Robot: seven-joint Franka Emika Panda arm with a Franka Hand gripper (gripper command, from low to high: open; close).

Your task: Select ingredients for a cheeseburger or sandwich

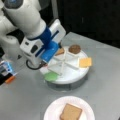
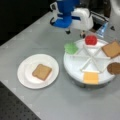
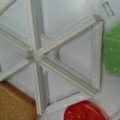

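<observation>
Bread slice on plate, end effector above tray

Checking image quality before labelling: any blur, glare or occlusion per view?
Both front views are soft; in a front view the gripper and arm hide the tray's back left, in a front view the tomato shows a highlight; wrist view is close and blurred, cropping lettuce and bread.

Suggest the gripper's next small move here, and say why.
Probably shift toward the lettuce or the tomato and descend. The gripper hovers above the divided tray holding nothing, and only one bread slice lies on the white plate.
</observation>
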